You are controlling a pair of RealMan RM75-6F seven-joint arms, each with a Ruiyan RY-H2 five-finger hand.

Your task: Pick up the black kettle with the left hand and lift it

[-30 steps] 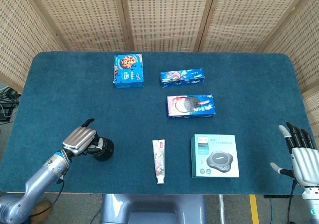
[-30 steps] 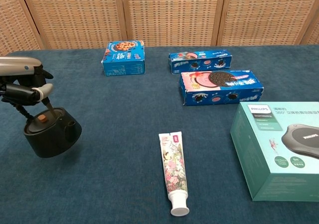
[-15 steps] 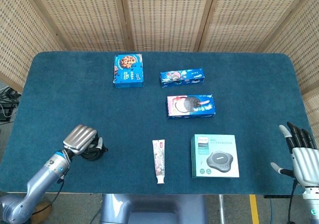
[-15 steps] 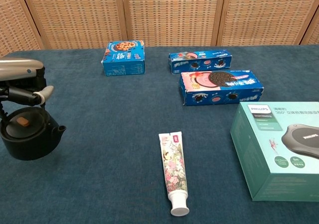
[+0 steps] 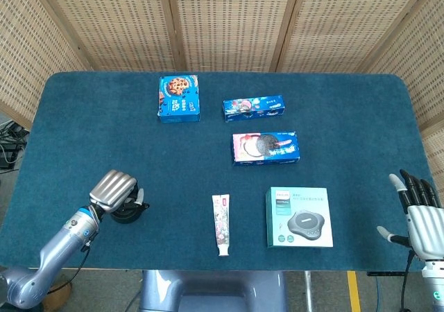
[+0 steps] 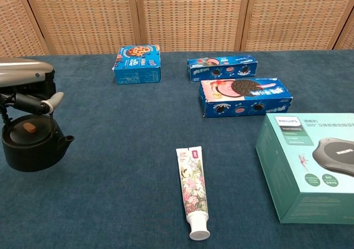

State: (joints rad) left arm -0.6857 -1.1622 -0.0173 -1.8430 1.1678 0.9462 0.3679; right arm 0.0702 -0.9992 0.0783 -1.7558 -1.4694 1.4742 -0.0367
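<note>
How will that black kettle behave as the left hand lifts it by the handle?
The kettle looks rigid and squat, probably heavy for its size. The left hand holds it from above by a thin wire handle, so it may swing or tilt, spout dipping. The loose-looking lid could shift if it tips.

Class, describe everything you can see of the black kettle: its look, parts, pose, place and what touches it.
The kettle is black, squat and round, matte like cast iron, with a short spout pointing right in the chest view and a lid with a brown knob. It sits upright near the table's front left. The left hand is over it, fingers at its thin handle; whether it is lifted cannot be told.
</note>
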